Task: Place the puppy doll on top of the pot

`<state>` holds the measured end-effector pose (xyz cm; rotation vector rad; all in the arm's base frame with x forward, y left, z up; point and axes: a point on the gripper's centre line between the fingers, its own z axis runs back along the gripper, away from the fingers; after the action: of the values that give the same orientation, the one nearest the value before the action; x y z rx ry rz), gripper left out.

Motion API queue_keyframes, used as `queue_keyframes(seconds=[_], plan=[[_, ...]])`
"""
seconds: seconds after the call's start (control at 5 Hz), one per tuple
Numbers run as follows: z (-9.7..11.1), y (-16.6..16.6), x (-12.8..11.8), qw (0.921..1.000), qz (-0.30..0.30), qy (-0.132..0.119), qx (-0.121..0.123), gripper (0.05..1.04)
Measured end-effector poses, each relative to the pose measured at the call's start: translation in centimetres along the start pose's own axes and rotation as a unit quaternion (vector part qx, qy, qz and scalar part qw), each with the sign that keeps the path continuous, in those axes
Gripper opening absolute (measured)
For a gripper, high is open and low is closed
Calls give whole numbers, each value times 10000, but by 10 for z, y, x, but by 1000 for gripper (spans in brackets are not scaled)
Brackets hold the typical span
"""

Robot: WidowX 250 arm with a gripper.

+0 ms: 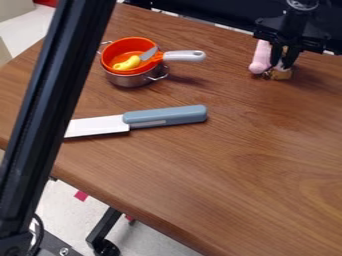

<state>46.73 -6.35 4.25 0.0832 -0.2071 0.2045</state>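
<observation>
The black gripper (283, 56) hangs at the upper right, low over the table, directly above a small tan-and-white doll (281, 74) that looks like the puppy. The gripper partly hides the doll, and whether it holds the doll is unclear. At the upper left stands a silver metal pot (131, 80) with two wire handles. An orange pan (135, 42) sits in the pot's top, its grey-white handle pointing right. Inside the pan lie a yellow item (127, 63) and a small grey blade-like piece (148, 54).
A pink rounded object (260, 57) lies just left of the gripper. A large toy knife (165, 117) with a blue-grey handle lies below the pot. A black upright post (52, 110) crosses the left side in front of the wooden table (220, 180).
</observation>
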Motion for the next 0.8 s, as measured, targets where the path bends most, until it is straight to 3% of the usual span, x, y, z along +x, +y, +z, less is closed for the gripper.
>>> queue_keyframes(seconds=[0.4,0.6,0.8], plan=[[11,-1,-8,9997,-71,95,203,121],[44,-6,-1,9998,-55,-136,-150,121],[54,6,-1,9992,105,99,-379,120]])
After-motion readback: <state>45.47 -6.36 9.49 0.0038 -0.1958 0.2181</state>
